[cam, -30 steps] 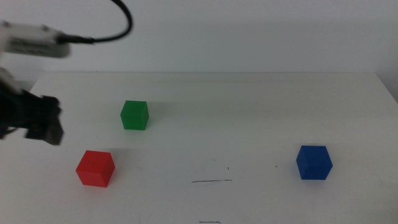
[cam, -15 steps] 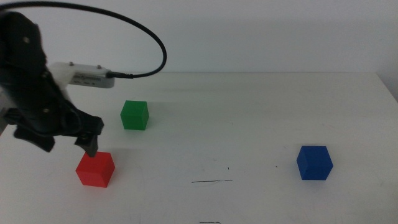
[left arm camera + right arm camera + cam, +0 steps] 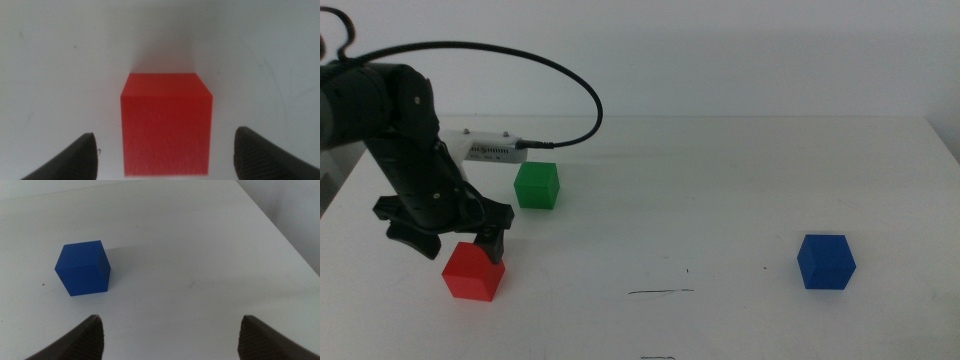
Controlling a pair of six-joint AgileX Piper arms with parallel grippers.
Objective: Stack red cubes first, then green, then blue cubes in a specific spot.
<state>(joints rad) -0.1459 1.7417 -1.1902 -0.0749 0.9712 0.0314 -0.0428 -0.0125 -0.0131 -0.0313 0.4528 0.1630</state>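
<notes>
You had the left gripper (image 3: 455, 245) low over the red cube (image 3: 474, 270), at about 8 o'clock on the white desk (image 3: 720, 180). Its two dark jaws were spread wide apart. In the left wrist view the red cube (image 3: 166, 122) sat between the jaws, and white desk showed on both sides of it, so neither jaw touched it. The cube sat flat on the desk.

The green cube (image 3: 537, 185) sat at about 10 o'clock, near the red one but apart from it. A black cable (image 3: 560, 75) looped up over the left arm.

The blue cube (image 3: 825, 261) sat alone at about 4 o'clock, well apart from the other two. Your right gripper (image 3: 172, 335) did not show in the middle view. In the right wrist view its jaws were spread wide too, with nothing between them, and the blue cube (image 3: 83, 268) sat on the desk ahead of them.

The thin dark pen line (image 3: 661, 291) that marks the spot was at about 6 o'clock, between the red cube and the blue cube. No cube sat on it.
</notes>
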